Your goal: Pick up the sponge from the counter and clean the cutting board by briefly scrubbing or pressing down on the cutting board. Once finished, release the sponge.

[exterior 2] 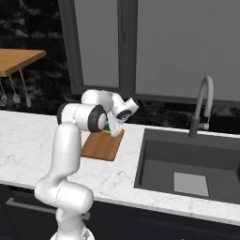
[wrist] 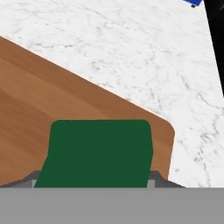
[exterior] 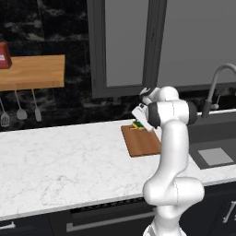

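Note:
The sponge (wrist: 98, 153), dark green face toward the camera, sits between my fingertips (wrist: 154, 176) just above the reddish-brown cutting board (wrist: 43, 100), near one of its corners. In the left base view my gripper (exterior: 139, 121) points down at the board's far edge, shut on the yellow-and-green sponge (exterior: 137, 125). The cutting board (exterior: 140, 143) lies on the white marble counter (exterior: 60, 161) just left of the sink. From the right side the sponge (exterior 2: 108, 127) peeks out behind my arm, over the board (exterior 2: 101, 146). Whether the sponge touches the board I cannot tell.
A dark sink (exterior 2: 187, 164) with a curved faucet (exterior 2: 201, 105) lies right of the board. A wooden wall shelf (exterior: 32, 71) with hanging utensils (exterior: 20, 113) is at the far left. A small blue object (wrist: 192, 2) lies far off on the counter.

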### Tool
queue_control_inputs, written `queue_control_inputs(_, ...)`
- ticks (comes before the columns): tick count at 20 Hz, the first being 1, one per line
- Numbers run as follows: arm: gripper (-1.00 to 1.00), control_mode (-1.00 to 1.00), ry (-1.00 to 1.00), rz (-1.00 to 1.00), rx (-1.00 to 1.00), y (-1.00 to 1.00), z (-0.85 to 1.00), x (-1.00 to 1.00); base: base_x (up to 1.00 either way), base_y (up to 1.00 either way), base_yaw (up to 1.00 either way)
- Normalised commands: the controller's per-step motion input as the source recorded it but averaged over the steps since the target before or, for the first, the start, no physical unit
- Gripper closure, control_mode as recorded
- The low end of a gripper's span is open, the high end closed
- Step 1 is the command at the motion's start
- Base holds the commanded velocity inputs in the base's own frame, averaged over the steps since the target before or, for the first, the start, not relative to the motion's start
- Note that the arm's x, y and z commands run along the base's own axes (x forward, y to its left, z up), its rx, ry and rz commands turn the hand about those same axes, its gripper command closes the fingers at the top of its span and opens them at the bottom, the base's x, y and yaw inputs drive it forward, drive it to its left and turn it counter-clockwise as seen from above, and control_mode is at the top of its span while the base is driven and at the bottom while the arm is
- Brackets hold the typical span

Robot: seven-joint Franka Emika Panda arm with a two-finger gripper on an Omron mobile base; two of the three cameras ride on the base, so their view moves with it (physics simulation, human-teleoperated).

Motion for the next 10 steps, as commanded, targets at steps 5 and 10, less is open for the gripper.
queue_control_inputs(5, 1.00, -1.00, 0.04, 0.01, 0.02, -0.31, -0.44, 0.26, 0.00, 0.00, 0.00)
queue_control_inputs(10, 1.00, -1.00, 0.10, 0.00, 0.04, -0.49, -0.45, -0.09, 0.00, 0.00, 0.00)
